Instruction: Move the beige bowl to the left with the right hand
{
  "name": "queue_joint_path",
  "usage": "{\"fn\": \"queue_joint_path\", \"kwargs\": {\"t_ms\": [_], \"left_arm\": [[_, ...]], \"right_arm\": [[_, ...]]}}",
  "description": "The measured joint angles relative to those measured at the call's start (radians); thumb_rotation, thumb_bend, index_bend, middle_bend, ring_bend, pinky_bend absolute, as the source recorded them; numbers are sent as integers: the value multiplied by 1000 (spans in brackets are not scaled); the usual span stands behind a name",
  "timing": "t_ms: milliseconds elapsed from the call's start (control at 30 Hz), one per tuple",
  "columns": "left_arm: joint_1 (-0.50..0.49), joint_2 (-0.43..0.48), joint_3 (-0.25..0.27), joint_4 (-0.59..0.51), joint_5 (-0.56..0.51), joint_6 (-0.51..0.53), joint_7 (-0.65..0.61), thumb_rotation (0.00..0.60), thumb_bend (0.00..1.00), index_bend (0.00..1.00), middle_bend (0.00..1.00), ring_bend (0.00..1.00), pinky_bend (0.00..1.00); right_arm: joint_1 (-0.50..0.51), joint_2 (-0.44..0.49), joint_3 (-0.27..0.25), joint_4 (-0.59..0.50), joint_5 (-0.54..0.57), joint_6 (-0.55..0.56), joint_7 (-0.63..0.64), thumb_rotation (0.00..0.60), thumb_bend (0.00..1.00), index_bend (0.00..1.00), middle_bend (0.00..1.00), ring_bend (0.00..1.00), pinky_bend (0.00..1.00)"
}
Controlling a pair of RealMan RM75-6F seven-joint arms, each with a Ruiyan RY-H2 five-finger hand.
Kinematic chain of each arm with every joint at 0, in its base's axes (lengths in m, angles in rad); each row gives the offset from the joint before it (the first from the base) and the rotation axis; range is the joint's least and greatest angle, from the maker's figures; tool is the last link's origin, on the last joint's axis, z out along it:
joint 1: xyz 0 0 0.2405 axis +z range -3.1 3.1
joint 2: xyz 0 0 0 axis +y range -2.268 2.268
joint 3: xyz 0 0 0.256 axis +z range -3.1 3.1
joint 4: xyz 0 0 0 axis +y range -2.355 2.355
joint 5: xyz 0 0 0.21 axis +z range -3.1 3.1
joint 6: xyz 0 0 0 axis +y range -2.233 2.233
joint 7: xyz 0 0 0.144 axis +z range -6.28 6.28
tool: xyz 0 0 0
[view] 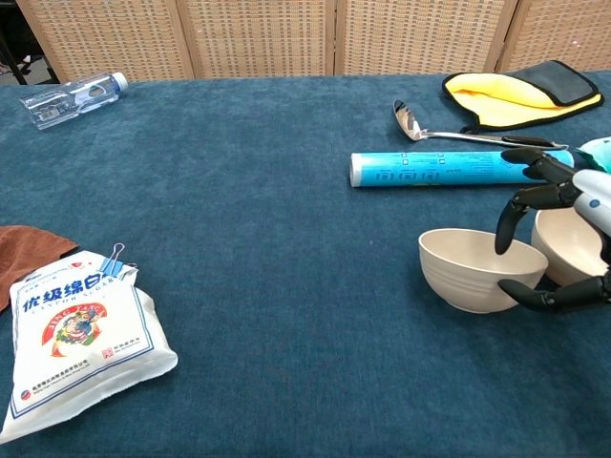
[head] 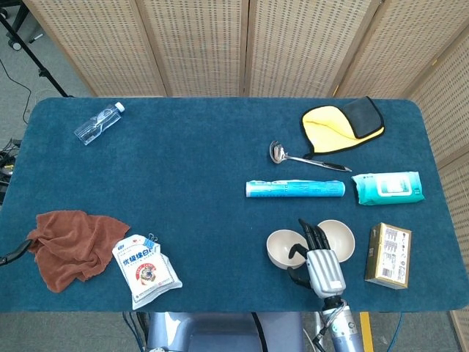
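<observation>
Two beige bowls stand side by side near the table's front right. The left beige bowl (head: 284, 248) (view: 472, 272) is the one my right hand (head: 322, 265) (view: 579, 187) grips. Its fingers (view: 516, 204) hook over the rim into the bowl, and the thumb (view: 558, 293) presses on the outer wall. The second beige bowl (head: 339, 236) (view: 571, 244) sits just to the right, partly hidden behind the hand. The head view shows a bit of my left hand at its left edge.
A blue tube (head: 294, 188), a metal ladle (head: 293, 155) and a yellow-and-black cloth (head: 343, 121) lie beyond the bowls. A teal wipes pack (head: 387, 188) and a box (head: 388, 254) sit to the right. At the left are a white bag (head: 145, 269), a brown towel (head: 69, 246) and a bottle (head: 99, 122).
</observation>
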Motion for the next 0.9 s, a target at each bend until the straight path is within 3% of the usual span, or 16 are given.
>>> {"fn": "queue_joint_path", "kwargs": {"t_ms": [467,900], "left_arm": [[6,11,-6,-7,0,14,-25,198,0,0,0,0,0],[19,37,-17,-13,-4,38,-87,199,0,0,0,0,0]], "right_arm": [[-14,12,2,-25,-25,23,-37,600,311,450,0,0,0],[-31,60,3,-129,-65,59,-172,600,312,450,0,0,0]]}}
